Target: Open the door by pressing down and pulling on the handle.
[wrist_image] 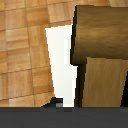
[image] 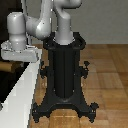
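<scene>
One handle (wrist_image: 102, 55), tan wood, beside one white door frame (wrist_image: 61, 65).

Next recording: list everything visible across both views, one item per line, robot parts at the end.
door: 1, dark panel with a pale white frame edge, at the exterior view's left; only part shows
handle: 1, tan wood-coloured, close up in the wrist view; only its end shows at the far left of the exterior view
floor: 1, light brown wood parquet, under everything
pedestal: 1, black, centre of the exterior view, carrying the arm
arm: 1, grey-white, reaching from the pedestal top toward the door
tool: 1, grey-white, at the door's edge; whether it is open or shut cannot be told
</scene>
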You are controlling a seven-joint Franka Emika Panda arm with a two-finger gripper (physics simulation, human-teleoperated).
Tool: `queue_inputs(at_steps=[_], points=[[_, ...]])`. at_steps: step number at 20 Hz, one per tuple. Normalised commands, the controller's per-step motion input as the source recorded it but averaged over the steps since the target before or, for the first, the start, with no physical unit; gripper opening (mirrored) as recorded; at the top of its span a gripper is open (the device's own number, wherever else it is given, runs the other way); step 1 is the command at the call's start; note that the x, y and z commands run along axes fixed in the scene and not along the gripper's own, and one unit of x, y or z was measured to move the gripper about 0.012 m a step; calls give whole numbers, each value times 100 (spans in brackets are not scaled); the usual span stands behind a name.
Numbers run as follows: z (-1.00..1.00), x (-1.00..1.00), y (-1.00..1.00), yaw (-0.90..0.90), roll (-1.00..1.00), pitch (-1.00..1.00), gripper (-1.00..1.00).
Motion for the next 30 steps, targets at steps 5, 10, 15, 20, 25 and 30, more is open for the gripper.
queue_inputs(at_steps=[5, 10, 15, 20, 25, 30], points=[[-40, 0, 0, 0, 0, -9, -100], [-20, 0, 0, 0, 0, -12, -100], [-80, 0, 0, 0, 0, 0, -100], [-60, 0, 0, 0, 0, 0, -100], [0, 0, 20, 0, 0, 0, -100], [0, 0, 100, 0, 0, 0, -100]])
